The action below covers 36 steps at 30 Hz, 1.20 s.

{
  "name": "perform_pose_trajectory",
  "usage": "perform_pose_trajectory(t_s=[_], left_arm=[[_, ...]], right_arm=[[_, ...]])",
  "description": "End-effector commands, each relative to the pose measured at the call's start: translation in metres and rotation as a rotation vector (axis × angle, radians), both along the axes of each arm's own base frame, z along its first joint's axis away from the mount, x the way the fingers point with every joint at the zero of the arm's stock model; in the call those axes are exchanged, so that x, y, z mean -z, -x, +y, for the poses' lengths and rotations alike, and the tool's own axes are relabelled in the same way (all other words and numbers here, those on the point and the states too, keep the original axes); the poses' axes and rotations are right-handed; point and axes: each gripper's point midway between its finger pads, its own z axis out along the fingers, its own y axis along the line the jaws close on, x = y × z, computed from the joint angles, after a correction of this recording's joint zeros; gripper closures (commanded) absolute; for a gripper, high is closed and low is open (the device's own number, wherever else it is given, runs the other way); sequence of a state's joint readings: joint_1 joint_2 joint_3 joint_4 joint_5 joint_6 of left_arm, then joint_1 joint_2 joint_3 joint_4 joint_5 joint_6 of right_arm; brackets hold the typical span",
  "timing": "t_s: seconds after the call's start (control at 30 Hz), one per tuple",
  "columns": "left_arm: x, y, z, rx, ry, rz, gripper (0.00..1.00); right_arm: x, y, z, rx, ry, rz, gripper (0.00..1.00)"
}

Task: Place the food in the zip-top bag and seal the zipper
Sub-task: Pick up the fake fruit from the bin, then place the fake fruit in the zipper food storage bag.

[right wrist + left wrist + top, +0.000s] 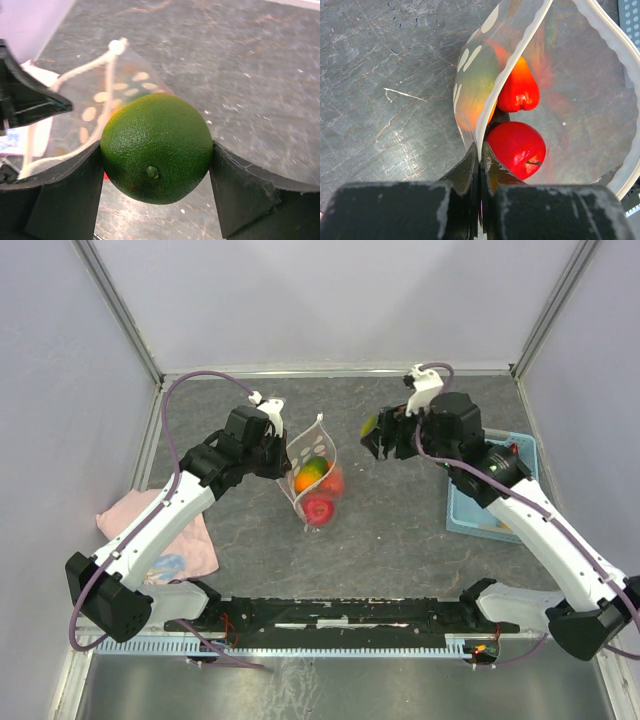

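Observation:
The clear zip-top bag (312, 465) stands open in the middle of the table, with white spots on its wall. Inside lie an orange-green mango (312, 472), a red fruit (319, 508) and an orange-red one (519, 90). My left gripper (480, 150) is shut on the bag's whitish zipper edge (512, 70) and holds the mouth open. My right gripper (157, 165) is shut on a green lime (157, 147) and holds it above the table, to the right of the bag's mouth. The lime also shows in the top view (370, 426).
A light-blue basket (465, 510) sits at the right, under my right arm. A pink cloth (185, 550) lies at the left, under my left arm. The table's metal frame runs along the far and side edges.

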<state>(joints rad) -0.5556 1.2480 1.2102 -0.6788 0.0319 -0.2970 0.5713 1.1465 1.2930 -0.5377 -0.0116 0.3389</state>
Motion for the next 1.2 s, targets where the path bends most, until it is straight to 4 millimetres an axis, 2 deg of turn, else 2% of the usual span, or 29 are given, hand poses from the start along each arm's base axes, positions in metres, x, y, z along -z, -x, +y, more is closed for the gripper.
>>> perform_pose_trajectory(t_s=[0.0, 0.17, 0.33, 0.43, 0.53, 0.73, 0.97, 1.17], left_arm=[[-0.011, -0.005, -0.004, -0.003, 0.039, -0.029, 0.97], [-0.012, -0.005, -0.003, -0.005, 0.04, -0.033, 0.97], [-0.011, -0.005, -0.004, -0.002, 0.041, -0.028, 0.97], [-0.011, -0.005, -0.004, -0.002, 0.043, -0.028, 0.97], [-0.011, -0.005, -0.004, -0.002, 0.043, -0.029, 0.97], [-0.011, -0.005, -0.005, 0.001, 0.044, -0.029, 0.97], [-0.012, -0.005, -0.004, -0.001, 0.046, -0.031, 0.97], [-0.012, -0.004, -0.005, 0.001, 0.046, -0.031, 0.97]], right_arm=[[-0.048, 0.002, 0.049, -0.156, -0.074, -0.152, 0.43], [-0.058, 0.012, 0.096, -0.31, -0.123, -0.179, 0.43], [-0.059, 0.024, 0.13, -0.445, -0.185, -0.181, 0.42], [-0.048, 0.024, 0.143, -0.489, -0.197, -0.144, 0.42], [-0.026, 0.02, 0.153, -0.508, -0.18, -0.087, 0.42], [0.009, 0.009, 0.157, -0.481, -0.107, -0.007, 0.4], [0.045, -0.017, 0.133, -0.304, 0.045, 0.046, 0.35], [0.058, -0.029, 0.119, -0.214, 0.134, 0.076, 0.29]])
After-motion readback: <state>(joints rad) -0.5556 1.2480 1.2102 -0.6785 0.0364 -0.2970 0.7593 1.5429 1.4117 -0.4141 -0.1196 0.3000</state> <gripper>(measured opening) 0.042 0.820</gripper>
